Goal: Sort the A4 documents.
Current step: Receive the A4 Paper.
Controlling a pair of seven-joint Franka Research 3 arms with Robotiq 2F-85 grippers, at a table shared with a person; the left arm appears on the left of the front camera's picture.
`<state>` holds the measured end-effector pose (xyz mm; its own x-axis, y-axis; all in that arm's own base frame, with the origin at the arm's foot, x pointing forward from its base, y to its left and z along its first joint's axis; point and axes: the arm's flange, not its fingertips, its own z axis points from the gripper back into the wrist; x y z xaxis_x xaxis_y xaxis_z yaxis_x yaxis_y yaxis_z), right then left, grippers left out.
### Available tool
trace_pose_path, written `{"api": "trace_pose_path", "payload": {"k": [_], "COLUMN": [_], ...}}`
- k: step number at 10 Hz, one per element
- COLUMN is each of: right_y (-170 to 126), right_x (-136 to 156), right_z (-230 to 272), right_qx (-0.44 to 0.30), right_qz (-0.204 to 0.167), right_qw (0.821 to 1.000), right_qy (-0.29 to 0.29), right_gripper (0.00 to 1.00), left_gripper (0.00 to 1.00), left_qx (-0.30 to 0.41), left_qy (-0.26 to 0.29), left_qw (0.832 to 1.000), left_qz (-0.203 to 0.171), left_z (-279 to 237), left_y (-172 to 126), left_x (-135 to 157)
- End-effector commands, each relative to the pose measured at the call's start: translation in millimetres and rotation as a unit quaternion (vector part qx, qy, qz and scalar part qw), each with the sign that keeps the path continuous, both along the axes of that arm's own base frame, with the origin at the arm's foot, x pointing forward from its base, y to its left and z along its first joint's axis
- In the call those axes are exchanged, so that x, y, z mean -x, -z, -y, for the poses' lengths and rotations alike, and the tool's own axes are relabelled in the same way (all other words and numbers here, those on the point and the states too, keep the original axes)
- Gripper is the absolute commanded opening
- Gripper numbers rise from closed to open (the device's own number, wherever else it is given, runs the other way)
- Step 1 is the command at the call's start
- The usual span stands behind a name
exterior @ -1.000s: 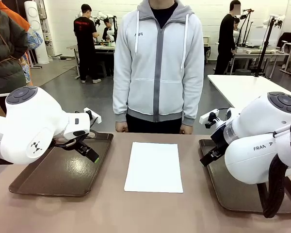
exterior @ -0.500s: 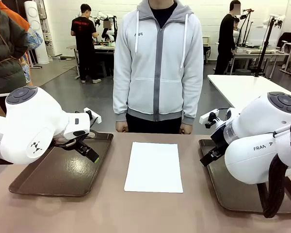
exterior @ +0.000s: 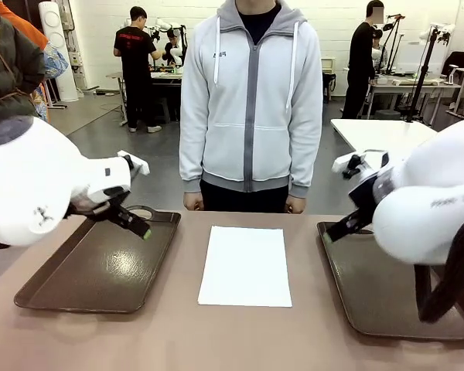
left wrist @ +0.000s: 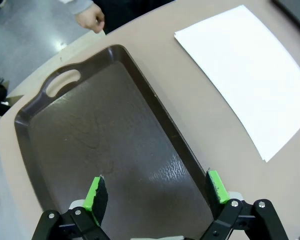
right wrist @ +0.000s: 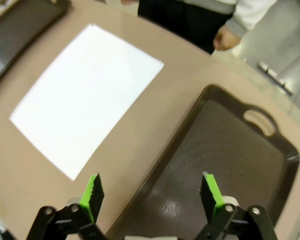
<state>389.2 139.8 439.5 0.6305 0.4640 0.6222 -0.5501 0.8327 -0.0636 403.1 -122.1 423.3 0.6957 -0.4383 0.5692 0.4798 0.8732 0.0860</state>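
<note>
The A4 documents (exterior: 245, 265) lie as one white rectangle on the table's middle, between two brown trays; I cannot tell how many sheets are stacked. My left gripper (exterior: 136, 224) hangs open above the left tray (exterior: 77, 278), nothing between its green pads (left wrist: 96, 194). In the left wrist view the gripper (left wrist: 155, 189) is over the tray's floor (left wrist: 105, 140), with the paper (left wrist: 250, 75) off to the right. My right gripper (exterior: 337, 230) hovers open over the right tray's (exterior: 379, 294) near-left edge. In the right wrist view this gripper (right wrist: 151, 191) straddles the tray rim (right wrist: 190, 125), with the paper (right wrist: 85, 105) beside it.
A person in a light grey hoodie (exterior: 251, 108) stands at the far edge, both hands (exterior: 193, 202) low at the table's rim. Both trays are bare inside. Brown tabletop (exterior: 178, 340) lies free in front of the paper.
Both arms have lifted and pulled back outward, so both grippers sit higher over their trays. The paper and the person have not moved.
</note>
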Motion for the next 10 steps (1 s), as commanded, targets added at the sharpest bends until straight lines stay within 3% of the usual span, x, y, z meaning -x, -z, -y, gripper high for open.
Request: {"api": "trace_pose_path", "payload": {"k": [1,2,4,5,7,10], "right_y": [-10.3,-20.1,-39.5,-46.9,-53.8,-57.5], "right_x": [39.0,44.7,55.9,60.5,61.2,62.4], "right_z": [56.2,66.8,86.9,96.2,116.0,124.5], "right_qx": [-0.016,-0.017,-0.051,-0.073,-0.11,-0.128], "right_qz": [-0.002,-0.012,0.018,0.022,0.028,0.038], "right_qw": [1.0,1.0,0.998,0.997,0.993,0.991], "right_qy": [-0.004,-0.002,-0.022,-0.031,-0.023,-0.018], "right_gripper": [1.0,1.0,1.0,1.0,1.0,1.0], "left_gripper": [1.0,1.0,1.0,1.0,1.0,1.0], "left_qx": [0.015,0.043,0.121,0.119,0.149,0.16], "left_qy": [-0.002,-0.011,0.01,-0.002,-0.016,0.007], "left_qw": [0.999,0.998,0.992,0.993,0.989,0.987], "left_qz": [-0.041,-0.042,-0.019,-0.008,-0.011,-0.026], "left_z": [-45.9,-63.0,-104.9,-122.0,-145.4,-145.3], "left_y": [-17.9,-30.4,-64.8,-71.7,-78.7,-76.2], "left_x": [34.3,37.4,51.0,56.5,64.5,72.3]}}
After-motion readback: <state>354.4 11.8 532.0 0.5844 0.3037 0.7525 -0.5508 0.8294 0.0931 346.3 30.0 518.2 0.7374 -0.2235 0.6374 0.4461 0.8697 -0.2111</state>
